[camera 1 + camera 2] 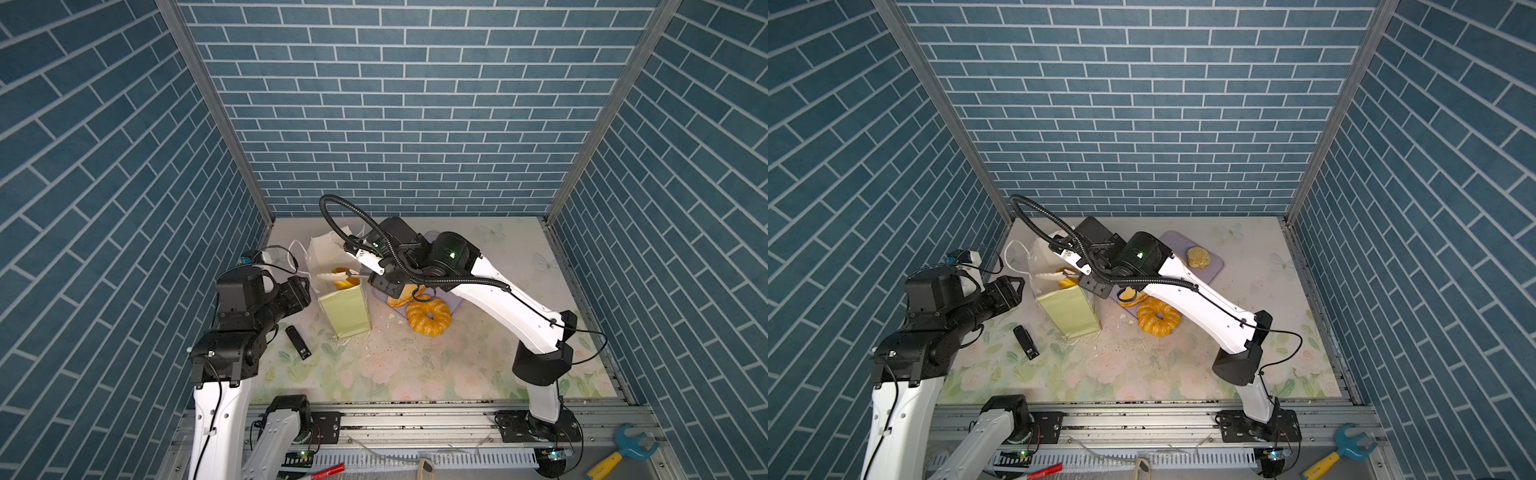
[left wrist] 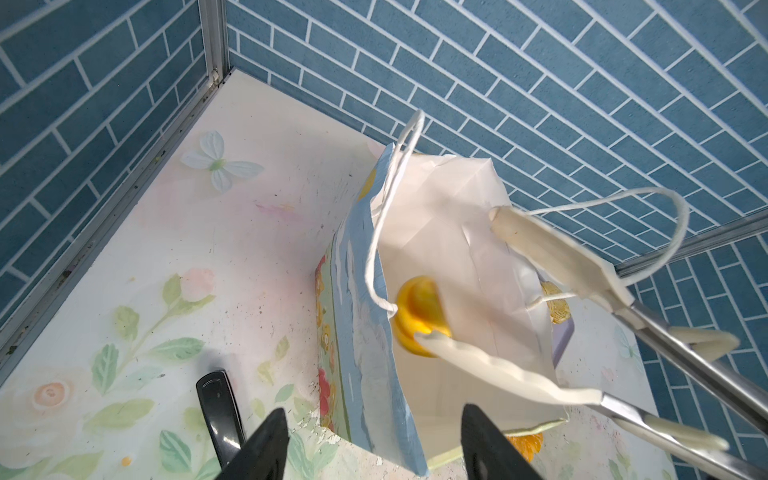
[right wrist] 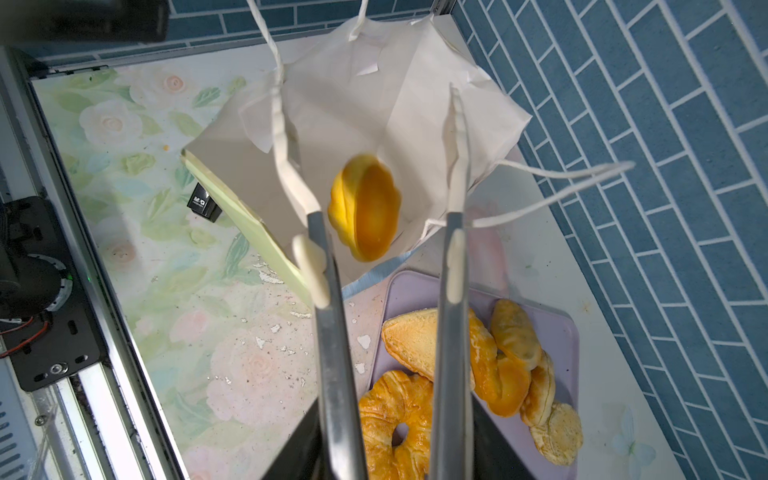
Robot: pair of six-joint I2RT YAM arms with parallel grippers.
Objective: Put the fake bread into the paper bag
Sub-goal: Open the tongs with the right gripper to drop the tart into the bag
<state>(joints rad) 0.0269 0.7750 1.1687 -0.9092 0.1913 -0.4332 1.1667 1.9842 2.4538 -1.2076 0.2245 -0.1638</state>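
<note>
Paper bag (image 1: pixel 345 311) stands upright at left-centre of table (image 1: pixel 395 374) in both top views, mouth open. R arm reaches across the middle. Right gripper (image 1: pixel 334 262), fitted w/ long tongs, hangs over the mouth. Yellow bun (image 1: pixel 344 281) shows inside the rim. Left gripper (image 1: pixel 1017 286) sits just beside bag's outer wall. Ring croissant (image 1: pixel 1158 318) lies at near corner of tray (image 1: pixel 1214 259); one of the round buns (image 1: pixel 1199 257) sits at tray's far end. Small black stick (image 1: pixel 298 343) lies near bag, not part of job.

Left wrist view: left gripper (image 2: pixel 374 411) has its fingers well apart, nothing clamped. Bag wall runs btw them; contact cannot be told. Bun (image 2: pixel 419 316) is blurred, in bag mouth, right at one tong tip.

Right wrist view: tong arms are spread wide and right gripper (image 3: pixel 368 120) holds nothing. Bun (image 3: pixel 365 208) sits btw arms w/o touching either, blurred; reads as mid-drop into bag. On tray (image 3: pixel 559 328): toast slice (image 3: pixel 411 340), rolls (image 3: pixel 515 332), round buns (image 3: pixel 557 432). Ring croissant (image 3: pixel 395 415) lies alongside.

Status, est.: one piece going in, approx. six left outside. Bag's lower part is hidden, so pieces already inside cannot be told. Ring croissant is widest item vs. narrow mouth, likely the tightest fit.
</note>
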